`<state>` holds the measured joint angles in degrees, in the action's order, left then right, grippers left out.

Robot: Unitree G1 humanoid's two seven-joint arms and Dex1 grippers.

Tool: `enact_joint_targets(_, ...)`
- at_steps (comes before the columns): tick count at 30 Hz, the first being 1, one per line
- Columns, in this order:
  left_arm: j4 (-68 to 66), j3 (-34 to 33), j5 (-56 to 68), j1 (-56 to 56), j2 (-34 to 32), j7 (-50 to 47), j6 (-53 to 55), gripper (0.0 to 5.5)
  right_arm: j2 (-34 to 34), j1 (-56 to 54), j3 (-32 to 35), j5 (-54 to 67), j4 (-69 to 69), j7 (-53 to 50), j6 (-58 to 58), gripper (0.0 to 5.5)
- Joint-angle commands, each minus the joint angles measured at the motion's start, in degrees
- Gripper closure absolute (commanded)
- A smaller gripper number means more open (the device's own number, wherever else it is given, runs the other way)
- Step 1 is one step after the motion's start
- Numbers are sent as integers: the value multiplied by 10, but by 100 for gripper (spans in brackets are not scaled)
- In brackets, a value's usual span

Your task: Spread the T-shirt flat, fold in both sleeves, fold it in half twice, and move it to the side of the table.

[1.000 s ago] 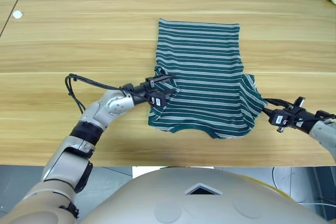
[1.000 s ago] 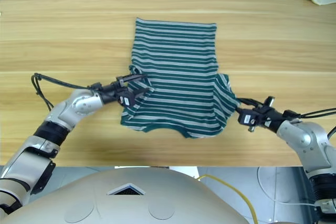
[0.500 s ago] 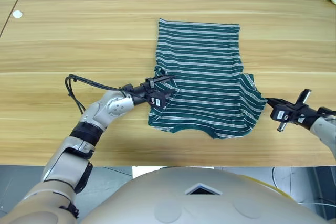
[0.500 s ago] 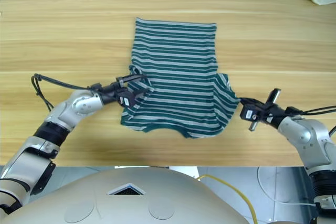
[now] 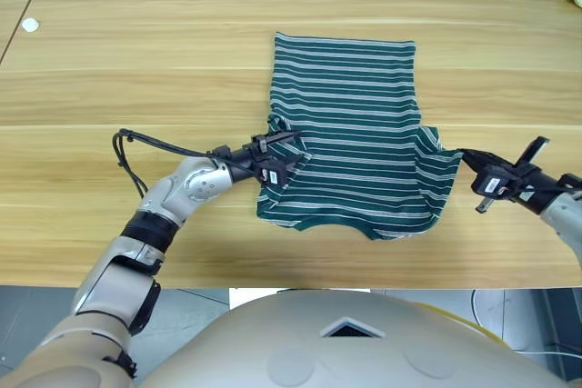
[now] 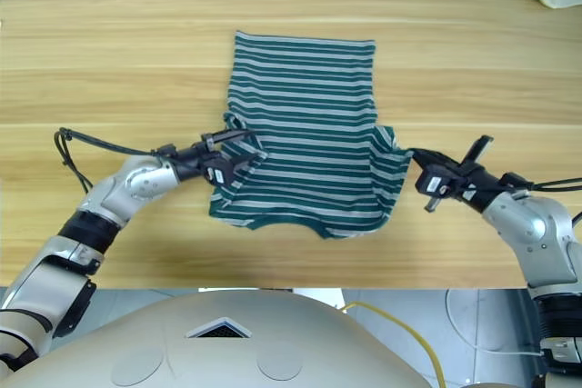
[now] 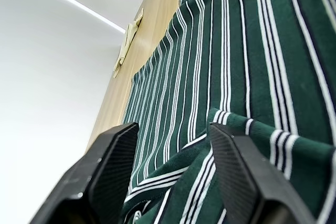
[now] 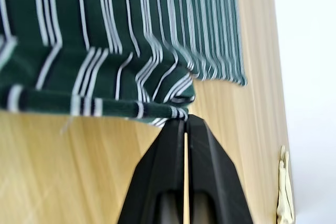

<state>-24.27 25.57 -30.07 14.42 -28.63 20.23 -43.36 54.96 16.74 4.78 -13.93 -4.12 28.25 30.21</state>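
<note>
Wooden table (image 5: 136, 61) bears T-shirt (image 5: 350, 124); left hand (image 5: 293, 154) spread, right hand (image 5: 466, 157) pinching its sleeve (image 5: 440, 168).

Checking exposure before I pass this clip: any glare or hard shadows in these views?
Left eye view: even light, no hard glare on the table, only a faint shadow at the T-shirt edges. Both wrist views: background beyond the table washed out.
</note>
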Motion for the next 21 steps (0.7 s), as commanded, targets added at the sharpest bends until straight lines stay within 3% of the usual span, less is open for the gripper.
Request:
enact_joint_targets(1,-6,2,-5,8,-1,-3,-1,298,-8,-5,-13,15,26,20,10,548)
enact_joint_targets(21,-22,4,-17,16,7,-19,-3,298,-74,-114,-124,1,16,68,7,548)
